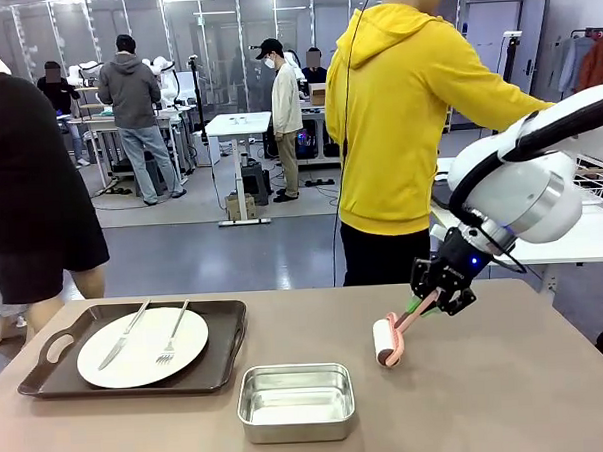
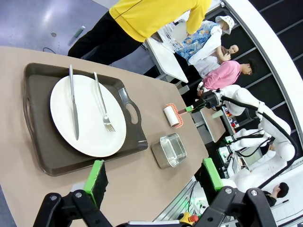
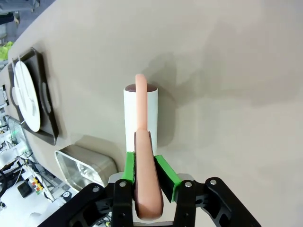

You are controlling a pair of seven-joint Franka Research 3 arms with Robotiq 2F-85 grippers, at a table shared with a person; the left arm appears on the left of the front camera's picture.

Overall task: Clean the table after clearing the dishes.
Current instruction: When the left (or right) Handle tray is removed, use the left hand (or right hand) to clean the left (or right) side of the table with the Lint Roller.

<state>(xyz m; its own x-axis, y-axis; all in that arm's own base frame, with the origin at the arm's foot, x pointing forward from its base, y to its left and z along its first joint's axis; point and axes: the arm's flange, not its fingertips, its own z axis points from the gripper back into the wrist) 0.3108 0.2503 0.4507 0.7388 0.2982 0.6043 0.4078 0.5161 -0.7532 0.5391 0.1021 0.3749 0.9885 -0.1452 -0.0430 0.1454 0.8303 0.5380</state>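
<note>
The right gripper (image 3: 144, 168), clamped on the pink handle of the lint roller (image 1: 386, 342), held the roll at the surface of the table (image 1: 529, 396) right of the tin (image 1: 295, 400) and would best keep it flat under even pressure, while the left gripper (image 2: 154, 176) hung with fingers apart and empty near the plate (image 2: 87, 116) on its tray (image 2: 35, 142).

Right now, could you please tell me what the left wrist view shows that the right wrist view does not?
Left wrist view: the person in yellow, the open left gripper and the right arm. Right wrist view: the right gripper from close, fingers shut on the roller handle. Both: the table, tray, plate, tin and roller.
</note>
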